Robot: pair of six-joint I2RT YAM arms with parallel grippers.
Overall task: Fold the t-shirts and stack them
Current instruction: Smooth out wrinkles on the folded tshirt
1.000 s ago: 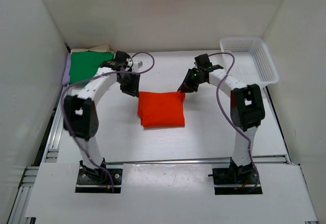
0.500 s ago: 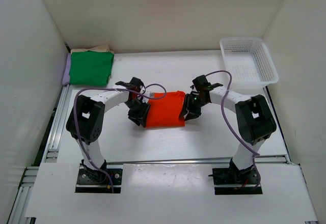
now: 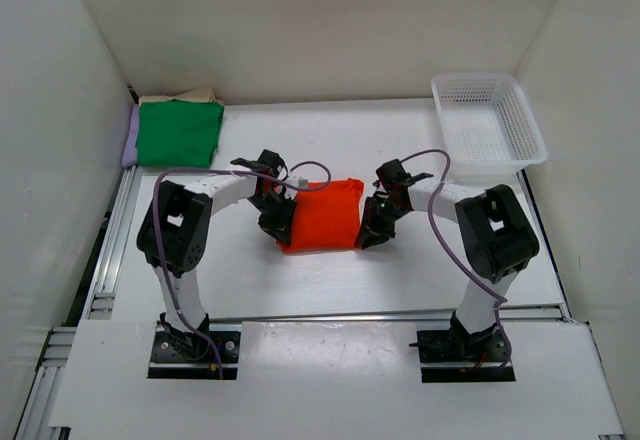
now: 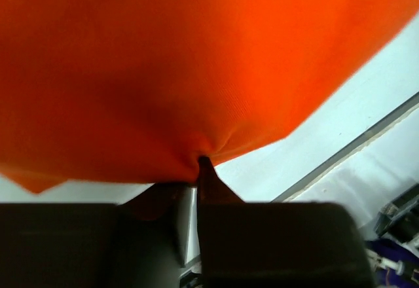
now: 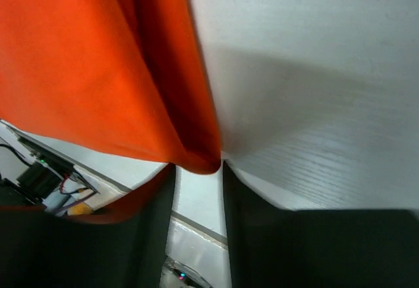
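orange-red t-shirt (image 3: pixel 320 215) sitting mid-table, still flat and folded like a sec ago | left gripper (image 3: pixel 277 222) now pinching its L edge | right gripper (image 3: pixel 372 228) jaws apart round R edge, grip unclear | straightening the edges on the table imo

Both arms bent inward, low; left gripper (image 4: pixel 198 163) clamped, right gripper (image 5: pixel 219 167) opposite.

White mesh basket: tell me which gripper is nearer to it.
Right. The right gripper is at the orange-red t-shirt's right edge, below and left of the basket. The left gripper is at the shirt's left edge, farther away.
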